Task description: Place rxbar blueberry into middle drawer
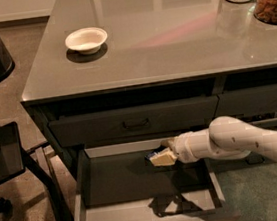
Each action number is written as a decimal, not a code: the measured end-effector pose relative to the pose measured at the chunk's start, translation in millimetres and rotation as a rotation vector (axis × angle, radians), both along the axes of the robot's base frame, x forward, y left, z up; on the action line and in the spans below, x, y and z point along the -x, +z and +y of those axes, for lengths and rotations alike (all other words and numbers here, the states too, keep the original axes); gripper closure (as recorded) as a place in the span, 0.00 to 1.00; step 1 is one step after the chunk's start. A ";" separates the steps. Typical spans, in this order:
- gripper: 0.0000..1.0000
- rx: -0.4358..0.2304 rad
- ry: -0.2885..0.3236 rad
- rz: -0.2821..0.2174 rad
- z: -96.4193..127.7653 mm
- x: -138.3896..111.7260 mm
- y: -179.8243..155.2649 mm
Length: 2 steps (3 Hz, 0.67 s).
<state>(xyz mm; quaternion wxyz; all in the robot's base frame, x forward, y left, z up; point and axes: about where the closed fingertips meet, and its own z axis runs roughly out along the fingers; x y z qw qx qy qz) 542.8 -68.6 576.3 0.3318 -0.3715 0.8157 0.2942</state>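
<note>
On the left of the desk (170,43) a white bowl (86,40) is sitting alone, well apart from the work. Under the desk's front edge the shallow top drawer (136,124) is sitting closed. Below it the middle drawer (79,210) is standing pulled well out, its dark floor lying bare and its pale walls showing.

Over the back right part of that open box the claw (160,157) is hovering clear of the floor, reaching in from the right. It is pinching narrowly on the rxbar blueberry (151,155), of which only a small dark sliver is showing at the tip. The bar is therefore hanging in the air within the drawer's outline, not lying in it. The white arm (242,137) is stretching away to the right, passing over the drawer's right wall.

By my judgement the placing step is under way. The next move is calling for a slight lowering, then parting the claw so the bar is dropping flat on the floor, then drawing back up and rightwards without catching that right wall
</note>
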 end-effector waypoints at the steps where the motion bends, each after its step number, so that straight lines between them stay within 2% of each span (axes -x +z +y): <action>1: 1.00 -0.039 -0.012 0.037 -0.7 2.1 -58.0; 2: 1.00 -0.066 -0.031 0.039 3.3 1.9 -109.7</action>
